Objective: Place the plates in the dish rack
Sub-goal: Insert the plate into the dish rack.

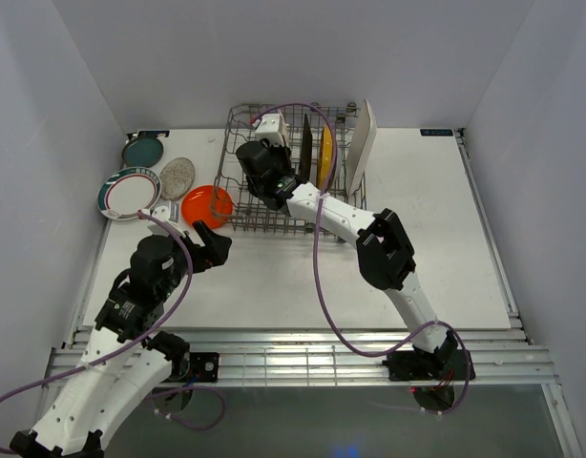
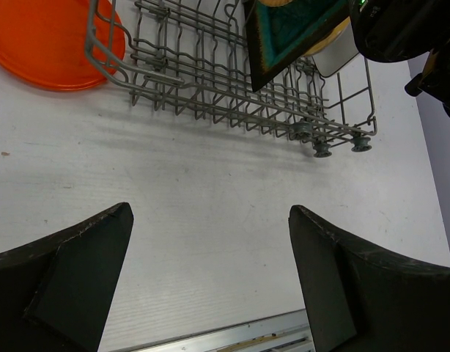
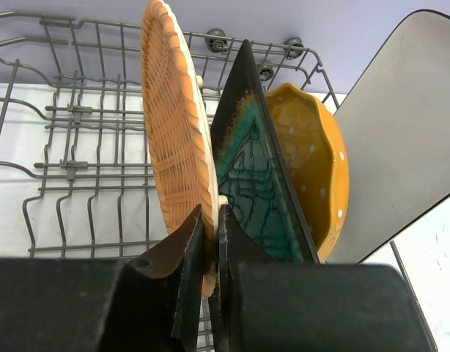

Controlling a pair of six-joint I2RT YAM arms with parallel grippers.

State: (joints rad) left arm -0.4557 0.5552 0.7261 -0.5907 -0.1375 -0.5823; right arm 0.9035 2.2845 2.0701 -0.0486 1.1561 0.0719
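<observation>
Wood-tone plate (image 3: 177,132) is pinched at rim by R gripper (image 3: 209,220) in dish rack (image 3: 77,111); L gripper (image 2: 210,213) is held wide over table (image 2: 210,169).

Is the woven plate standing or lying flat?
Upright: the wood-tone plate stands on edge in the dish rack, held by the right end effector.

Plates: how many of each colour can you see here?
Orange plate: 1
Teal plate: 1
Speckled grey plate: 1
White plate with teal rim: 1
Tan woven plate: 1
Dark green square plate: 1
Yellow plate: 1
White rectangular plate: 1
Total: 8
</observation>
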